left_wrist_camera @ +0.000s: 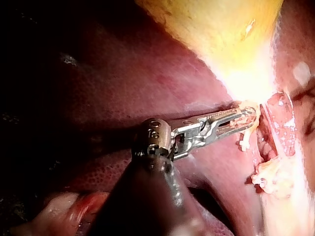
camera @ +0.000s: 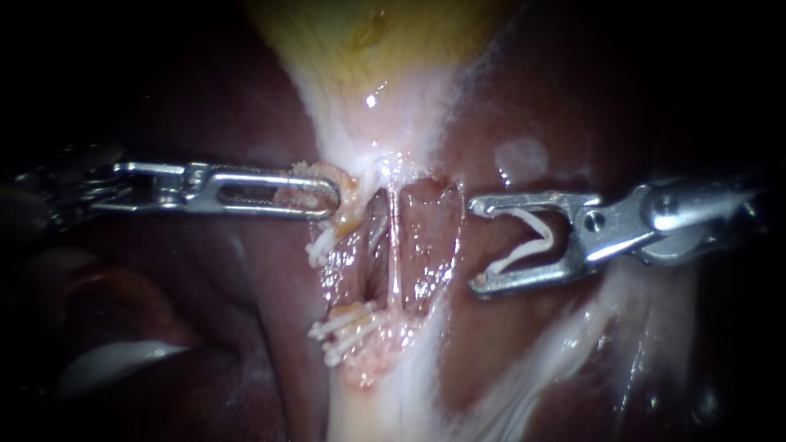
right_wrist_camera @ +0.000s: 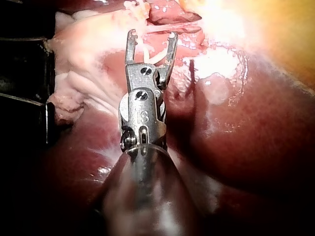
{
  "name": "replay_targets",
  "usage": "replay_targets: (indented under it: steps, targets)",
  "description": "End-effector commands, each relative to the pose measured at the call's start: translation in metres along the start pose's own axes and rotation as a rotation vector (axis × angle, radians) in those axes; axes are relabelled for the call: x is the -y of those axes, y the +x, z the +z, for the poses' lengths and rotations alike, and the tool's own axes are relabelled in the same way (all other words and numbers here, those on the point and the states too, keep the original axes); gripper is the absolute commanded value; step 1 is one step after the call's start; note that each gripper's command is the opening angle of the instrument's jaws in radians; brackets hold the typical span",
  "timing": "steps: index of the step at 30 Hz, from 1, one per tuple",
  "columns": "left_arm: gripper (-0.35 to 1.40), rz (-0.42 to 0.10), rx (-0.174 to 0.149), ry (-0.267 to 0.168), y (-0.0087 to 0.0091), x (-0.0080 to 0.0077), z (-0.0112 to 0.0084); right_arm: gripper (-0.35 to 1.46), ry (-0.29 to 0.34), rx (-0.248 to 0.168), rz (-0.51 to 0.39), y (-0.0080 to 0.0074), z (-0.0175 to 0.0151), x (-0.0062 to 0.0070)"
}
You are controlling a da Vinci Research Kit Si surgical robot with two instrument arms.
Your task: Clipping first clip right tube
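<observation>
**stitchy:** ok, going across. What's my left instrument point(camera: 330, 200) doing, and where's the tube I'm meant to clip?

**liverlad:** Its jaws are closed on a yellowish tissue flap point(camera: 348, 185) at the left lip of the opened window, holding that side out. Just under it there are white clips point(camera: 321, 245) on the left side, 1 high and several low. The right tube point(camera: 394, 245), as far as I can judge, is the thin pale strand through the middle of the window. It runs top to bottom, from the gallbladder point(camera: 368, 33) end downward, with barely any lean.

**stitchy:** and the right side?

**liverlad:** Your right instrument point(camera: 476, 245) sits just right of the window, not touching the strand. Its jaws stand wide apart with the loaded clip point(camera: 524, 252) cradled between them, 1 leg against each jaw. The mouth points left, so the clip's long axis lies across the view, roughly square to the tube.

**stitchy:** tips?

**liverlad:** Imo slide in level so 1 leg passes in front and 1 behind. Get both tips showing past the strand before you squeeze. Don't scoop in the liver point(camera: 532, 106) or the window's right edge.
</observation>
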Motion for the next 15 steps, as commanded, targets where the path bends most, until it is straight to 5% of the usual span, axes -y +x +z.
replay_targets:
  steps: [1,9,15]
  targets:
    - [-0.35,0.000,0.000,0.001,0.0000,0.0001,-0.0001,0.49,0.000,0.000,0.000,0.0000,0.0000,0.0000]
    - [-0.35,-0.014,-0.006,0.001,-0.0018,0.0020,-0.0024,0.49,0.000,0.000,-0.001,-0.0001,0.0000,0.0001]
    - [-0.35,-0.030,0.027,0.009,-0.0036,0.0044,-0.0055,0.49,-0.001,-0.001,0.011,-0.0001,0.0001,0.0001]
